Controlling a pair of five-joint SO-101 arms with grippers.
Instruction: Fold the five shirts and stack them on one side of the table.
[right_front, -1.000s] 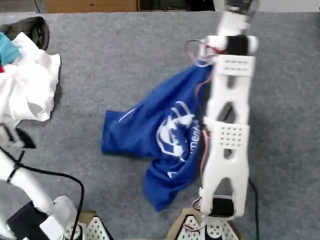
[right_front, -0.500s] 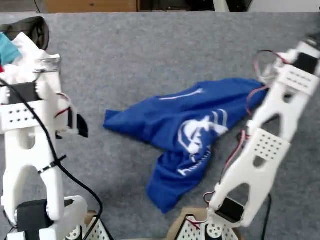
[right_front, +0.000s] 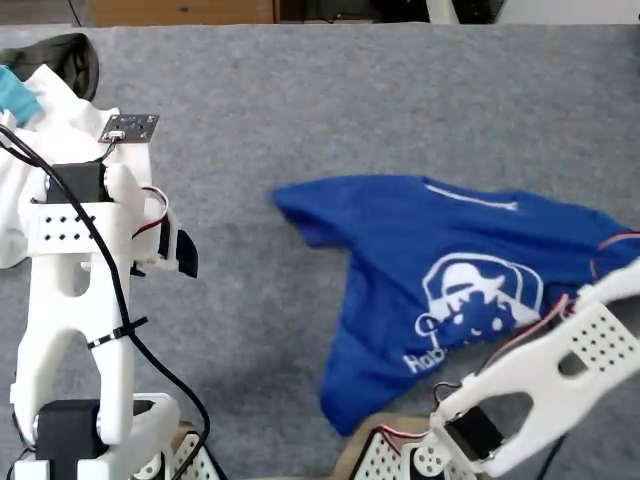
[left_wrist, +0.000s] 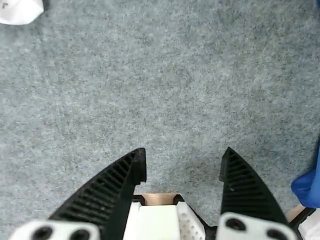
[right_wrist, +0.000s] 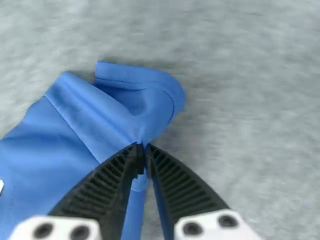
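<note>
A blue shirt (right_front: 440, 270) with a white print lies partly spread across the right half of the grey table. My right gripper (right_wrist: 142, 150) is shut on a fold of the blue shirt (right_wrist: 85, 120) at its sleeve; in the high view that arm (right_front: 560, 370) runs off the right edge. My left gripper (left_wrist: 182, 160) stands open over bare grey felt, nothing between its fingers. In the high view the left arm (right_front: 85, 240) is at the left, beside a heap of shirts (right_front: 40, 150). A blue corner (left_wrist: 309, 185) of the shirt shows in the left wrist view.
The heap at the back left holds white, teal and dark garments (right_front: 65, 55). A bit of white cloth (left_wrist: 20, 10) shows in the left wrist view. Bare grey felt (right_front: 300, 110) covers the table's middle and back.
My right gripper has dragged the blue shirt to the right, spreading it out across the right half. The left arm has moved over the table's left side and shifted slightly right.
</note>
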